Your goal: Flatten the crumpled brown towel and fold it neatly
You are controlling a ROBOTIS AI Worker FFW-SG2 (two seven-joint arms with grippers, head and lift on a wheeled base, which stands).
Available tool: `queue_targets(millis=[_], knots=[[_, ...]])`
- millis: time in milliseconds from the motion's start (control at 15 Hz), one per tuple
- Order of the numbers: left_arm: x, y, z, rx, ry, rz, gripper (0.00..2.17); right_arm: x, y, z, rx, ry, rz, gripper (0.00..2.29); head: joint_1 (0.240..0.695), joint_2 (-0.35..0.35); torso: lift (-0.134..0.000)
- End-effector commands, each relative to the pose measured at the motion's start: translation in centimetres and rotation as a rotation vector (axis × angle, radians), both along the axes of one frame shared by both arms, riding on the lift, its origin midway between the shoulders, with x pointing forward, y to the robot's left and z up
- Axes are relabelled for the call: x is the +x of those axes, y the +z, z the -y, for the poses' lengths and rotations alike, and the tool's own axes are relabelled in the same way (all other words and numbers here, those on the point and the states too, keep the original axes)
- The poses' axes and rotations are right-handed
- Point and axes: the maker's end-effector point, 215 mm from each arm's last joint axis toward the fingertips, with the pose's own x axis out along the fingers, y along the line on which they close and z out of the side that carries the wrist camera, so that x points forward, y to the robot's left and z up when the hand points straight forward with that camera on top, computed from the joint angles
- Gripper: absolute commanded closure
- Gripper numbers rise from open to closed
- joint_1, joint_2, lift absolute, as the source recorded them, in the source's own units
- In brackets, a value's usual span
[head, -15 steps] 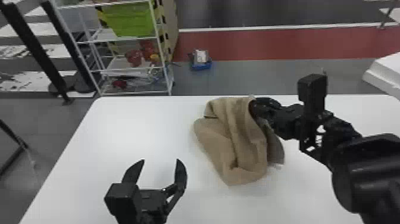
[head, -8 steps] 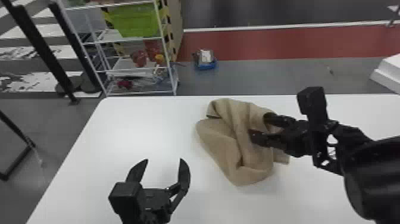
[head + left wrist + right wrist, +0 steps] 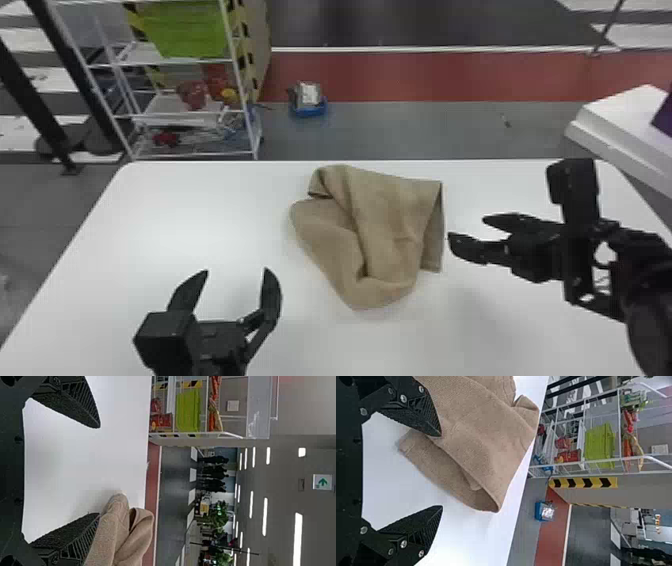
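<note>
One white table (image 3: 200, 225), one towel (image 3: 395, 225), two grippers: the left gripper (image 3: 237, 272) and right gripper (image 3: 467, 228) each hold two fingers apart. The brown towel lies loosely folded on the smooth table, just beside the right gripper. Beyond are red and grey floor, one wire rack (image 3: 239, 80) and one green bin (image 3: 185, 30). The towel's inner layers are hidden; the rack's top is cut off in the head view.
</note>
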Motion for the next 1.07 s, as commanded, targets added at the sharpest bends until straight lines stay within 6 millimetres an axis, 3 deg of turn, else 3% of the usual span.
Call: queue_targets(millis=[0, 267, 533, 1000], knots=[[0.0, 0.0, 0.1, 0.0, -0.001, 0.0, 0.09, -0.3, -1.0, 1.4, -0.027, -0.015, -0.032, 0.38, 0.695, -0.009, -0.124], [-0.1, 0.1, 0.1, -0.001, 0.0, 0.001, 0.09, 0.2, -2.0, 0.5, -0.057, -0.009, -0.087, 0.64, 0.695, -0.029, -0.124], [-0.2, 0.1, -0.1, 0.0, 0.003, 0.0, 0.09, -1.2, -3.9, 0.6, -0.102, -0.011, -0.206, 0.64, 0.695, -0.021, -0.124], [-0.1, 0.2, -0.1, 0.002, 0.004, 0.002, 0.09, -0.2, -5.0, -2.0, -0.128, 0.028, -0.26, 0.64, 0.695, -0.007, -0.124]])
